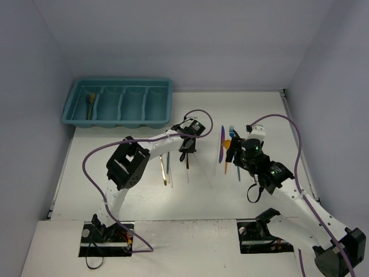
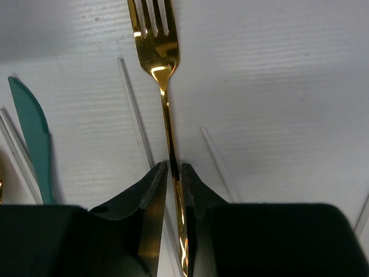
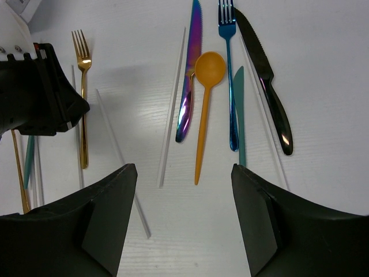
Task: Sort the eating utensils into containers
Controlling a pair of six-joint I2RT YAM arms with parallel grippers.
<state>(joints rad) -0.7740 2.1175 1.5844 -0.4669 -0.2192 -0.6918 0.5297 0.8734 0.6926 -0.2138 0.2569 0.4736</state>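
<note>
A gold fork (image 2: pixel 157 57) lies on the white table, tines pointing away from me. My left gripper (image 2: pixel 174 167) is closing on its handle, low on the table near the middle (image 1: pixel 187 151). My right gripper (image 3: pixel 184 173) hangs open and empty just short of an orange spoon (image 3: pixel 204 104), a purple knife (image 3: pixel 190 81), a blue fork (image 3: pixel 229 75), a teal knife (image 3: pixel 238 109) and a black knife (image 3: pixel 266 81). The teal tray (image 1: pixel 118 124) stands at the far left, with one gold utensil (image 1: pixel 90 105) in its leftmost compartment.
Thin pale sticks (image 3: pixel 172 109) lie among the utensils, and one stick (image 2: pixel 135 109) runs beside the fork. Another teal knife (image 2: pixel 34 133) and a gold utensil (image 1: pixel 164 170) lie left of my left gripper. Grey walls close in the table.
</note>
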